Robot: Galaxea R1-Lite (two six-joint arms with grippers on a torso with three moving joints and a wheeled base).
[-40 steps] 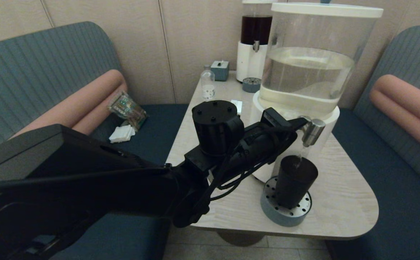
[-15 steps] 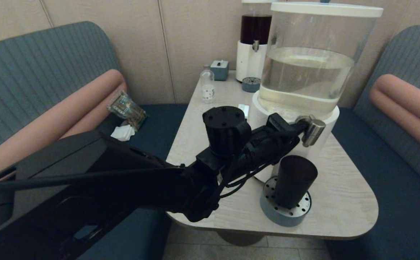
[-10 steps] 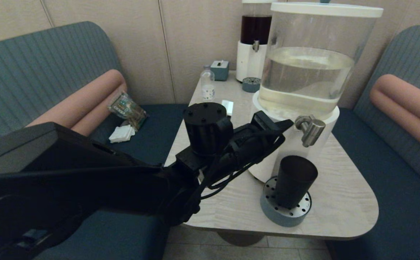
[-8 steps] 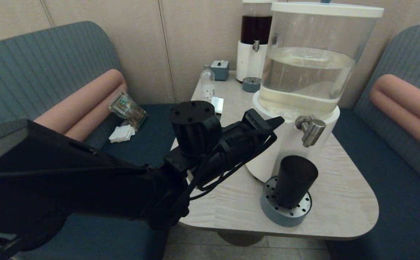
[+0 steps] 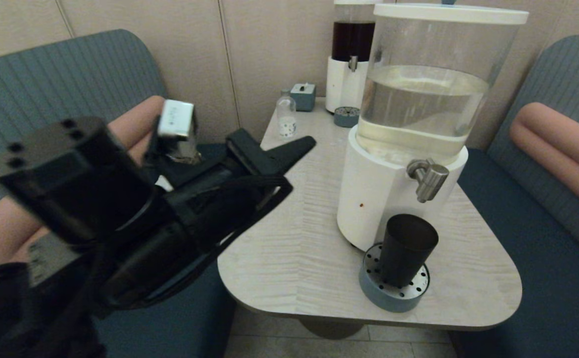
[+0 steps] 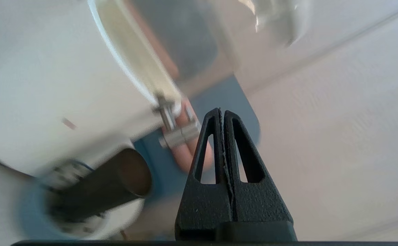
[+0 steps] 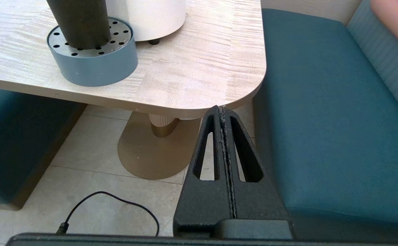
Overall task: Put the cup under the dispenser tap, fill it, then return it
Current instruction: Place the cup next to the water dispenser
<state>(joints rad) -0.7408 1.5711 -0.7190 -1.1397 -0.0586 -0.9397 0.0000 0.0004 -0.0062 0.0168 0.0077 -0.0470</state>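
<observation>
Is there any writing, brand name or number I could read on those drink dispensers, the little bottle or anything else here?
None can be read.
small clear bottle: pale label with dark specks, too small to read.
packet on the bench: printed pattern, partly hidden, unreadable.
large dispenser, cup: no writing visible.

cup [image 5: 406, 249]: matte black | tap [image 5: 429, 179]: brushed metal | drip tray [image 5: 393, 293]: grey-blue, dotted holes

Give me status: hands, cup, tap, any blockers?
Left hand shut, empty, off the table's left side. Right hand shut, parked low off the table corner. Cup upright on drip tray under tap, no flow seen. Nothing around the cup.
</observation>
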